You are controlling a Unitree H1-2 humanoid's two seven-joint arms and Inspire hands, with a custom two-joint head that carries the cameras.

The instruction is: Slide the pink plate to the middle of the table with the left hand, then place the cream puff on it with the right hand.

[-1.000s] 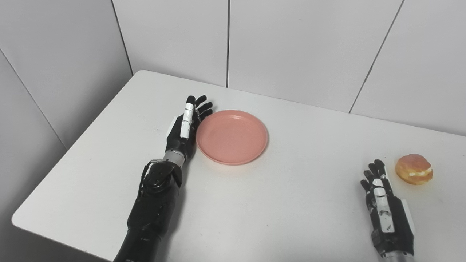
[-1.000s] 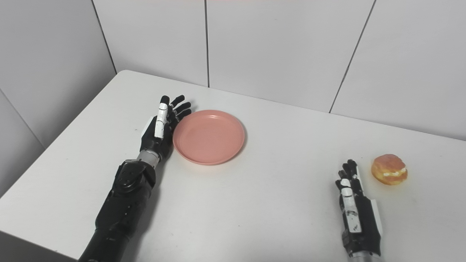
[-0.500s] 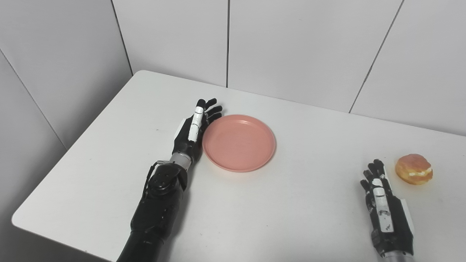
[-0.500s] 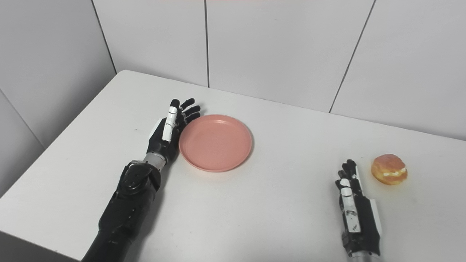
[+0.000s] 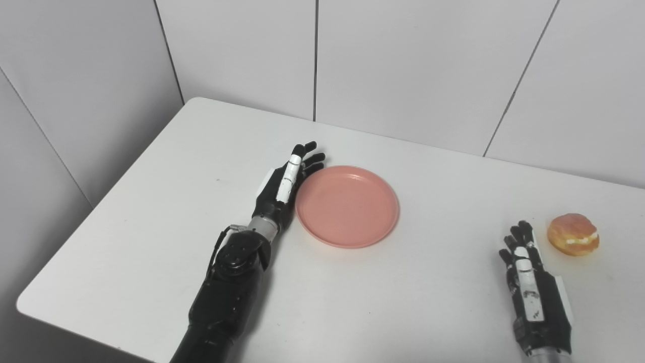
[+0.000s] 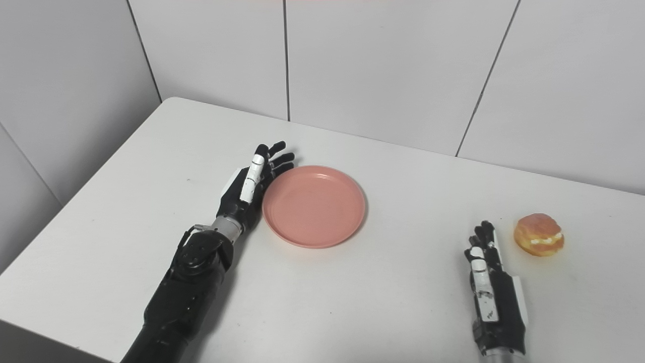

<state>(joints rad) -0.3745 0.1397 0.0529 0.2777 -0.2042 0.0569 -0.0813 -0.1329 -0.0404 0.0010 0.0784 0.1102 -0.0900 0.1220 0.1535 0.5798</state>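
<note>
An empty pink plate (image 5: 347, 206) lies flat on the white table (image 5: 151, 201), left of the table's middle. My left hand (image 5: 285, 189) stands on its edge against the plate's left rim, open, fingers straight and pointing away from me. The cream puff (image 5: 573, 234), golden with a cream seam, sits near the right side of the table. My right hand (image 5: 529, 280) rests on the table near the front edge, open, a little left of and nearer than the puff, not touching it.
Grey panelled walls (image 5: 403, 60) close in the table at the back and on the left. The table's front-left corner (image 5: 25, 305) is rounded and drops off close to my left forearm (image 5: 227, 292).
My left hand has pushed the pink plate to the right and slightly toward me across both earlier frames. The right hand and the cream puff have stayed where they were.
</note>
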